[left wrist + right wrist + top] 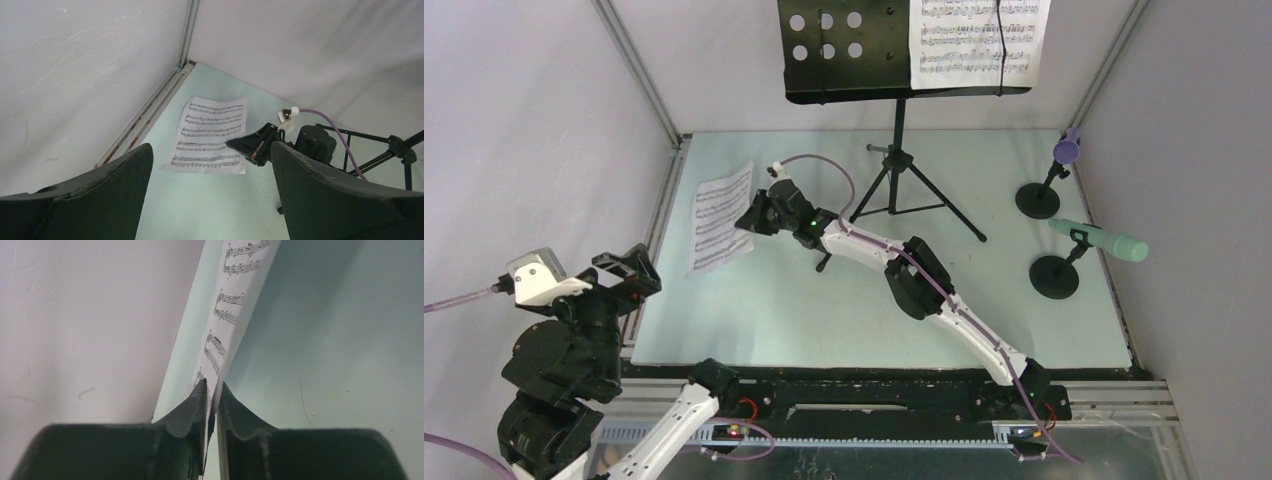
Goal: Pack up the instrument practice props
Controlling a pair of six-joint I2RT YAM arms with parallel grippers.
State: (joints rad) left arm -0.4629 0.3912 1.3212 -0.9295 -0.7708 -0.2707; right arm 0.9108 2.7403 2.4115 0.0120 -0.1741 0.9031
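Observation:
A white sheet-music page (721,217) lies at the table's far left, also in the left wrist view (210,135). My right gripper (748,220) is shut on its right edge; the page (235,305) runs edge-on between the two fingers (192,407). My left gripper (629,268) is open and empty, raised at the table's left edge, its fingers (115,175) wide apart. The black music rack (894,150) stands at the back with a second page (974,40) on its perforated plate. The purple microphone (1066,148) and mint-green microphone (1104,241) sit in black round-based holders at the right.
White walls and metal frame posts (639,75) enclose the table. The tripod legs (944,205) spread just behind my right arm. A rail (864,400) runs along the near edge.

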